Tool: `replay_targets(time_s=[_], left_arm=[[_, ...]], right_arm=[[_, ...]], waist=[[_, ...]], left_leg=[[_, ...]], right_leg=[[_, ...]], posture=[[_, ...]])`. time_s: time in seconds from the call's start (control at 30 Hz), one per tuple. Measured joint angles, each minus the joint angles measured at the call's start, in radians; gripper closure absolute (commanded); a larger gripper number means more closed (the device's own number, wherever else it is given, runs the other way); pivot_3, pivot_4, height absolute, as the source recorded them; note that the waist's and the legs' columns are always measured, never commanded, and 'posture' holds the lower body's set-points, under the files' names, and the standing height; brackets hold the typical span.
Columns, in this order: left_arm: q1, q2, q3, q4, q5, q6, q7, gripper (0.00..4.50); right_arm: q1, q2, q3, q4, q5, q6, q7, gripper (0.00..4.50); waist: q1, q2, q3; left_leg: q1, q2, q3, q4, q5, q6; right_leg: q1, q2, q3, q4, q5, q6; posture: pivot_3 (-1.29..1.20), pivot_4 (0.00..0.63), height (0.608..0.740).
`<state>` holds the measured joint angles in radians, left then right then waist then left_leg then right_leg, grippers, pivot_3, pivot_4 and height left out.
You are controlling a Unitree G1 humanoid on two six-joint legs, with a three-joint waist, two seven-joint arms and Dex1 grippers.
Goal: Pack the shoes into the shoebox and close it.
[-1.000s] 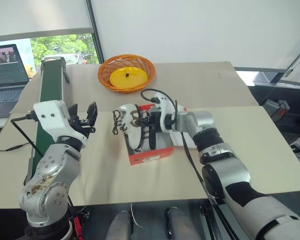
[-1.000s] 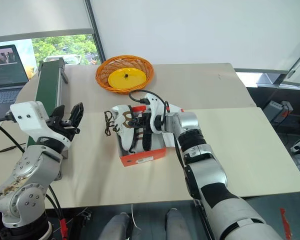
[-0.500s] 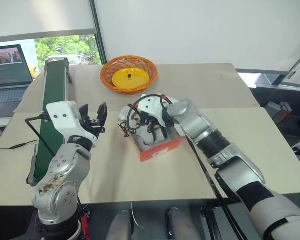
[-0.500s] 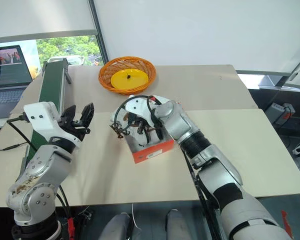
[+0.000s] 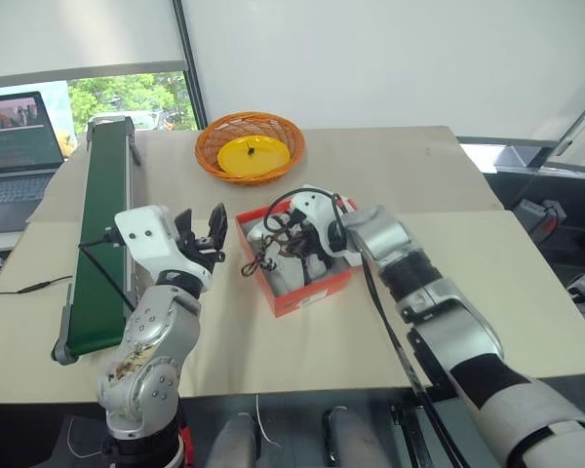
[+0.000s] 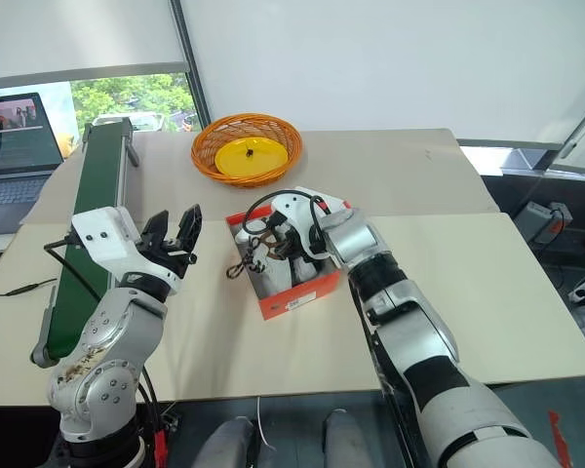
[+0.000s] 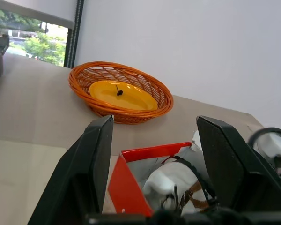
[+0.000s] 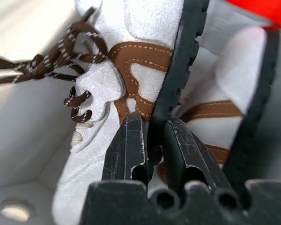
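Right wrist view gives the key relation: the right gripper (image 8: 152, 140) has its two black fingers nearly pressed together on the dark sole edge of one white shoe (image 8: 131, 75), pinching it, with the second shoe (image 8: 225, 112) lying just beside it. Both lie inside the shoebox (image 5: 297, 292), so the held shoe sits straight ahead of that gripper, along the line of its fingers. In the left eye view the open red-orange box sits on the table (image 5: 448, 166), nearer the robot than the round orange wicker basket (image 5: 251, 144), with its long axis slanting away from the robot towards its left. The shoes run roughly along that axis, and dark laces (image 5: 256, 259) spill over the box wall on the robot's left.

The left gripper (image 5: 200, 229) hovers just to the left of the box, fingers spread and holding nothing; the left wrist view looks between its fingers (image 7: 96, 159) at the box's red wall and a shoe toe, with the basket beyond. A green conveyor (image 5: 102, 234) lies further left of the box.

The right arm is the one in contact. My judgement: settling this shoe flat calls for letting it go; the trailing laces could catch when the box is closed.
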<state>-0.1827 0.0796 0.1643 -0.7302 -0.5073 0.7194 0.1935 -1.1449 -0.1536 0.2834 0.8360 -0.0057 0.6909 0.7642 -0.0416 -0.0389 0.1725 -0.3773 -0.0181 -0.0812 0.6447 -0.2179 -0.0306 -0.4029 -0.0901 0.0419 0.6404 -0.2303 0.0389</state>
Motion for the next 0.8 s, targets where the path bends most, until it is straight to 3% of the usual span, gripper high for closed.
replay_targets(time_s=[0.3, 0.8], left_arm=[[0.012, -0.028, -0.016, -0.028, 0.022, 0.000, 0.023, 1.49], [0.046, -0.084, -0.094, -0.070, 0.080, 0.000, 0.061, 1.49]], right_arm=[[-0.110, 0.042, -0.087, 0.303, -0.002, -0.142, -0.068, 4.28], [-0.138, 0.053, -0.057, 0.366, -0.087, -0.182, -0.026, 4.28]], waist=[[-0.002, 0.000, 0.000], [0.001, 0.005, -0.004]], left_leg=[[0.005, 0.000, 0.000, 0.000, 0.000, 0.000], [0.010, 0.000, -0.001, -0.002, -0.001, 0.001]], right_leg=[[0.004, 0.000, 0.000, 0.000, 0.000, 0.000], [0.015, 0.000, -0.002, -0.009, -0.004, 0.007]], posture=[[0.00, 0.150, 0.740], [0.00, 0.150, 0.740]])
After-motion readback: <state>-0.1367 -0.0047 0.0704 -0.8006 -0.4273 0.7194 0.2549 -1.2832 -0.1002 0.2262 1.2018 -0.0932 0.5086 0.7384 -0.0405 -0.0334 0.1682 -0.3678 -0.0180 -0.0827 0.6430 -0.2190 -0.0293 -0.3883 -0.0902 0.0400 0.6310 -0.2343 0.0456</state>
